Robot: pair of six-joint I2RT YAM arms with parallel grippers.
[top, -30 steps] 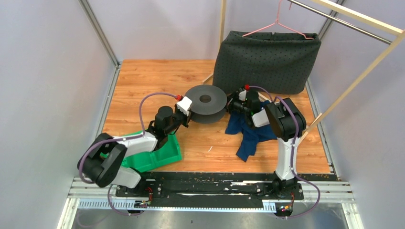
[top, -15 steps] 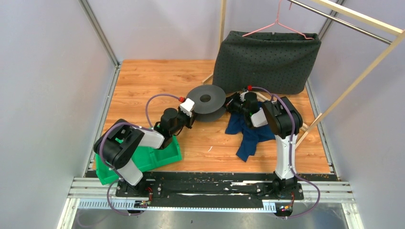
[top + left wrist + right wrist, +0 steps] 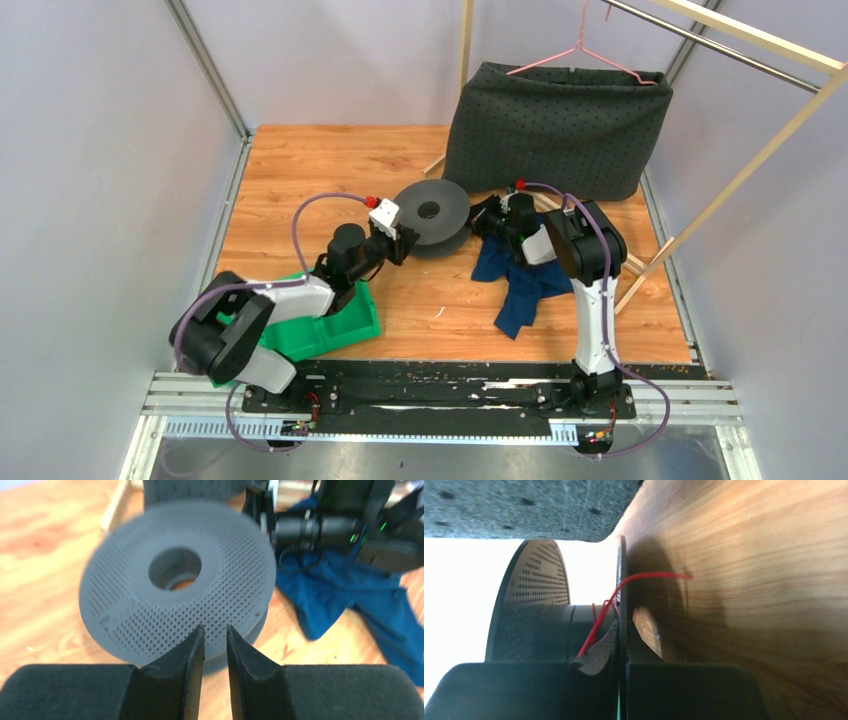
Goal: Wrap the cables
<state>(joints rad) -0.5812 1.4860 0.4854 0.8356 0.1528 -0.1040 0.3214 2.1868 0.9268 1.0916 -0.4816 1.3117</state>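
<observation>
1. Sitting nearest the arm bases, a green bin (image 3: 350, 325) lies partly under the left arm on the wooden table (image 3: 290, 180).
2. To the right, a blue cloth (image 3: 520, 285) is crumpled on the table below the right arm.
3. The left gripper (image 3: 215, 642) points at the dark grey spool (image 3: 150, 605). Its jaws stand a narrow slit apart with nothing between them, and the tips are at the spool's near rim.
4. The spool sits mid-table between the two grippers, its perforated flange facing up.
5. The right gripper (image 3: 621, 647) comes in from the spool's right side, its jaws clamped on the thin edge of the flange nearest the table.
6. A thread-thin red cable (image 3: 664, 574) rises from beside those fingers by the spool's core. It arches over the flange edge and ends against the wood.
7. Farthest back stands a dotted grey bag (image 3: 555, 125), with a pink hanger (image 3: 580, 50) above it.
</observation>
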